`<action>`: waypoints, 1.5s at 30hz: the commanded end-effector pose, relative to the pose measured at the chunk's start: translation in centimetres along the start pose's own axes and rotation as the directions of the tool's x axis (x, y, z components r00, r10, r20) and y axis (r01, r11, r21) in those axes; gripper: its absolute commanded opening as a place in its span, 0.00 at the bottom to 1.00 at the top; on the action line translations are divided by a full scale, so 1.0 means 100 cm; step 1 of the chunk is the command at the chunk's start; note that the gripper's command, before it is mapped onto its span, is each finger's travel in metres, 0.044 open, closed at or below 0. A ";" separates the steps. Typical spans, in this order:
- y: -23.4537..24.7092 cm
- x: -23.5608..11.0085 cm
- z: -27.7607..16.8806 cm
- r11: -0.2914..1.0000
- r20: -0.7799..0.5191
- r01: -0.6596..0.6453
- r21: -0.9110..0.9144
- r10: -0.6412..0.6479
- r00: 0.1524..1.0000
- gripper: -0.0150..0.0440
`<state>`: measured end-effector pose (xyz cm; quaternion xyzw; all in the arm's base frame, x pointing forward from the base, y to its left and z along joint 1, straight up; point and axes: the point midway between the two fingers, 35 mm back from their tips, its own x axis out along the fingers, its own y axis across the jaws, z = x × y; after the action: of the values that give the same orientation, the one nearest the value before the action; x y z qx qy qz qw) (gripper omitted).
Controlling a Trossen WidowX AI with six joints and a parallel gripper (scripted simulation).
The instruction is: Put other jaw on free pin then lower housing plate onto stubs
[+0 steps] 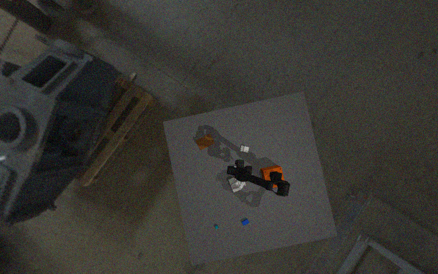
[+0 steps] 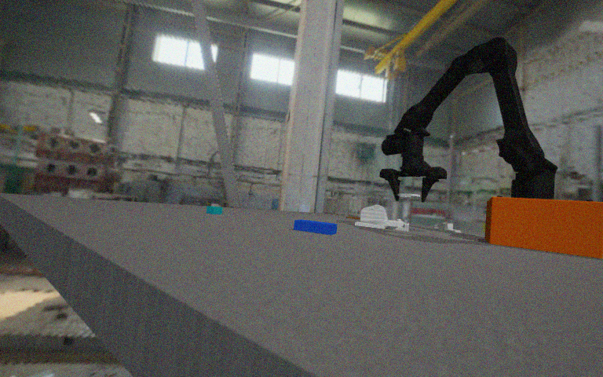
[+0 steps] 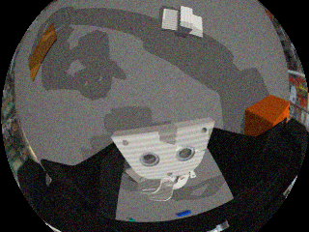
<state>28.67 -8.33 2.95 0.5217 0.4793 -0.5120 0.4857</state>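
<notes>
My gripper (image 1: 239,169) (image 2: 410,198) (image 3: 163,136) is shut on the white housing plate (image 2: 409,195) (image 3: 169,150), which has two large round holes. The plate hangs roughly level between the fingertips, above the table. The white gripper base assembly (image 1: 236,185) (image 2: 373,215) stands on the table below. In the top view it lies just beside the gripper, partly covered by the arm. In the wrist view it shows past the plate's lower edge, partly hidden. Pale curved jaw parts show on it there, but I cannot tell how the teeth sit or whether both pins are filled.
A small white stand (image 1: 244,148) (image 2: 451,227) (image 3: 185,21) is on the table. An orange box (image 1: 266,171) (image 2: 546,226) (image 3: 266,116) sits by the arm's base. A flat orange piece (image 1: 205,142) (image 3: 43,50), a blue block (image 1: 245,221) (image 2: 315,226) and a teal block (image 1: 216,226) (image 2: 213,210) lie farther off.
</notes>
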 end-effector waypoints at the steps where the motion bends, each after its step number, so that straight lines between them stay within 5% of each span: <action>1: 0.001 -0.002 -0.013 0.994 0.001 -0.009 0.108 0.009 1.000 0.85; 21: -0.004 -0.002 -0.071 0.823 -0.004 -0.005 0.567 0.009 1.000 0.85; 45: -0.023 -0.001 -0.135 0.381 -0.010 0.006 0.925 0.008 1.000 0.85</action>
<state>27.44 4.54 2.92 0.6994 0.1407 -0.6874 0.1361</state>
